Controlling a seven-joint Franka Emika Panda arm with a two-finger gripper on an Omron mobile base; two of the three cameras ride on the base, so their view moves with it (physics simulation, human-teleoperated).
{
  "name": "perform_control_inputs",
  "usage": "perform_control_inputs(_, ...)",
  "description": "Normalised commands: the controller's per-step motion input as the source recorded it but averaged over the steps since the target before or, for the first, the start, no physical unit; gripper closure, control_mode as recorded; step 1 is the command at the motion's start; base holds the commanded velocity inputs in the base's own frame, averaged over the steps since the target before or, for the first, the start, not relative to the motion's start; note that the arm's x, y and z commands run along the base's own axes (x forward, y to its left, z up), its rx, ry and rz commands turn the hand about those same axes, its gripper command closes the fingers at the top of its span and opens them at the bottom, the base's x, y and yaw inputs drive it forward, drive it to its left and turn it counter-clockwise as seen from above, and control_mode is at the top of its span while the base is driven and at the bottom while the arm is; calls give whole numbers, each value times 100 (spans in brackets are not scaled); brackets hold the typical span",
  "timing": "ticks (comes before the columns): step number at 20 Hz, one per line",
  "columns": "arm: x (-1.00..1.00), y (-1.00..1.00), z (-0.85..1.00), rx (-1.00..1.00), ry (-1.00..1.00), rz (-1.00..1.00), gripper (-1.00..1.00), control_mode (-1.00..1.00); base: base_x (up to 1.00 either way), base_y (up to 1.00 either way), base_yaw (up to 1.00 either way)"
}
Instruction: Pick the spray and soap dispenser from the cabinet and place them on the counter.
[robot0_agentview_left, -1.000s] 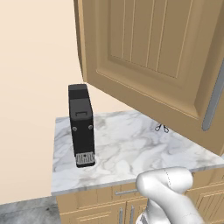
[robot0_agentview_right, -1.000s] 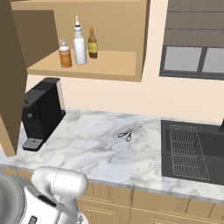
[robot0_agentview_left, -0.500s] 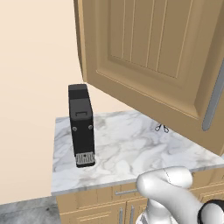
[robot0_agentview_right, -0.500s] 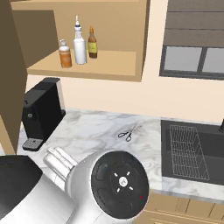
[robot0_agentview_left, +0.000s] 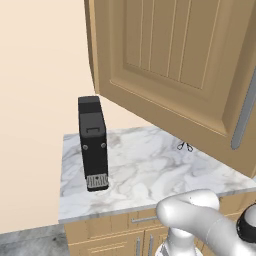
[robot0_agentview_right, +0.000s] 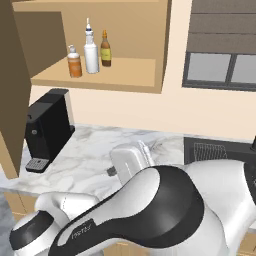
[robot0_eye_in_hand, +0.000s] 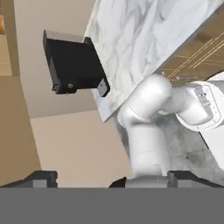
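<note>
White marble with grey veins forms the counter (robot0_agentview_left: 150, 170), resting on light wooden base cabinets. Nearest the cameras, the robot's white arm (robot0_agentview_right: 150, 215) with dark joints bulks across the lower part of the right base view. The gripper (robot0_eye_in_hand: 111, 177) appears at the bottom of the hand view, where two dark fingertips (robot0_eye_in_hand: 41, 178) stand well apart, spread with nothing between them.

Farther back on the counter, a black coffee machine (robot0_agentview_left: 93, 142) stands upright near the left end, close to the wall. Small scissors (robot0_agentview_left: 185, 146) lie farther right on the marble, below the open door.

Higher up, the cabinet (robot0_agentview_right: 145, 75) hangs on the wall with its grooved door (robot0_agentview_left: 180, 65) swung open and a grey bar handle (robot0_agentview_left: 245, 112) on it. On its shelf, the soap dispenser (robot0_agentview_right: 74, 62) stands at the left, the spray (robot0_agentview_right: 91, 52) just beside it, and a brown bottle (robot0_agentview_right: 105, 49) to the right, slightly behind. All three are upright.
</note>
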Motion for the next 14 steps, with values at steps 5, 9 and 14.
perform_control_inputs(5, 60, -11, 5, 19, 5, -3, -100, -100, 0, 0, 0)
perform_control_inputs(9, 42, 5, 0, 10, 10, 0, -100, -100, 0, 0, 0)
perform_control_inputs(14, 21, 7, 3, 23, 11, 4, -100, -100, 0, 0, 0)
